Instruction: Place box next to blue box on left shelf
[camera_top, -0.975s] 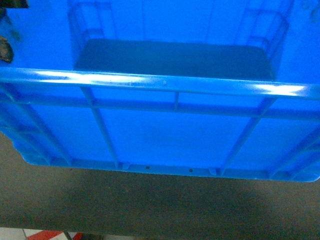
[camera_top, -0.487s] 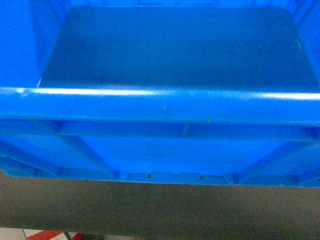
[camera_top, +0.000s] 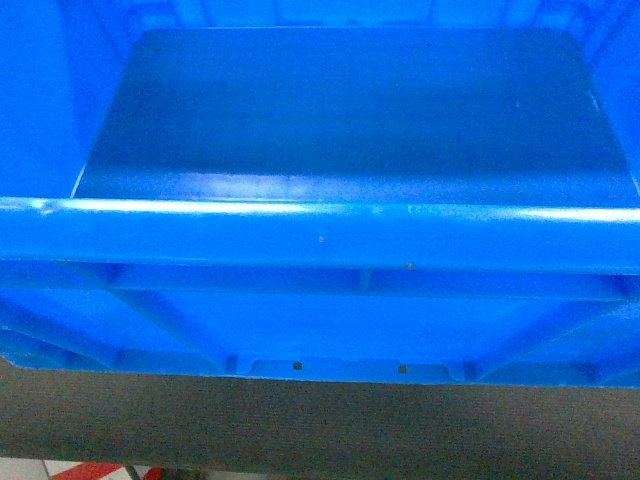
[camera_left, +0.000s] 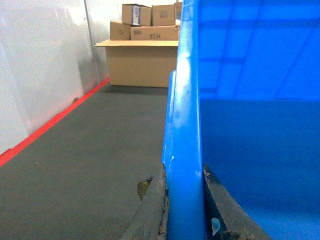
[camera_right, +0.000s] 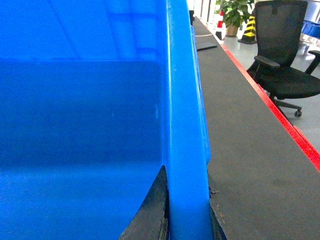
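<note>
head view: the large bright-blue plastic crate with a thick rolled rim (camera_top: 320, 235) fills the frame, its near ribbed wall toward the camera, dark grey floor (camera_top: 320, 430) below it.

left wrist view: the left gripper (camera_left: 184, 210) pinches the crate's side rim between its dark fingers (camera_left: 150, 210); beyond the crate stand brown cardboard boxes (camera_left: 142, 50).

right wrist view: the right gripper (camera_right: 187, 215) clamps the opposite rim; beyond the crate sits a black office chair (camera_right: 285, 55).

this looks like the carry step. no shelf is visible, so the next move calls for bringing it there level.
</note>
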